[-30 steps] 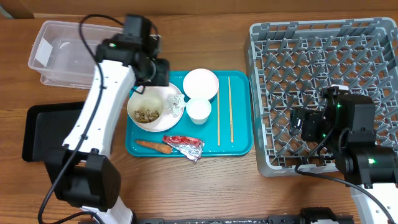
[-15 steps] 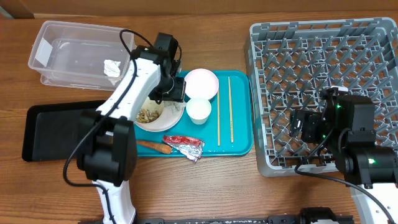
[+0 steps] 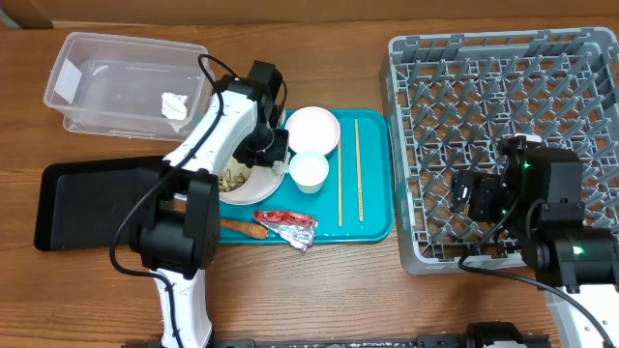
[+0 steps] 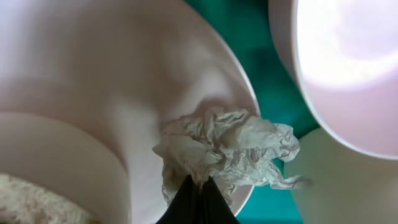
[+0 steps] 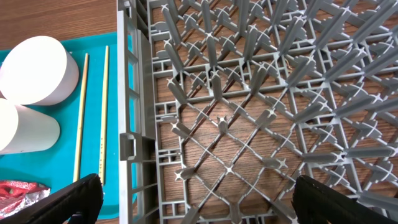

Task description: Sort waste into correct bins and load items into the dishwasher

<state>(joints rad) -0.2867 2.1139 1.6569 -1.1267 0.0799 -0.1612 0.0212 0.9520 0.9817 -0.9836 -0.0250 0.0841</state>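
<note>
In the left wrist view my left gripper [image 4: 198, 186] is shut on a crumpled white tissue [image 4: 230, 149] that lies on the white plate [image 4: 186, 74]. From overhead, that gripper [image 3: 267, 147] sits over the plate [image 3: 274, 181], beside the bowl of rice and brown scraps [image 3: 232, 180]. Another tissue [image 3: 174, 104] lies in the clear tub [image 3: 97, 58]. The foil wrapper [image 3: 286, 223] and carrot piece [image 3: 242, 229] rest at the teal tray's front. A white bowl [image 3: 312, 130], cup [image 3: 309, 172] and two chopsticks [image 3: 339, 174] stay on the tray. My right gripper [image 5: 196, 199] hangs open over the grey rack [image 3: 503, 87].
The black tray [image 3: 87, 198] lies left of the teal tray [image 3: 372, 227]. The left arm stretches from the table's front edge across the black tray's right end. The right arm [image 3: 551, 222] covers the rack's front right part.
The left arm came down to the plate, then its jaws closed on the tissue there. A tissue now lies in the tub. The right arm has not moved.
</note>
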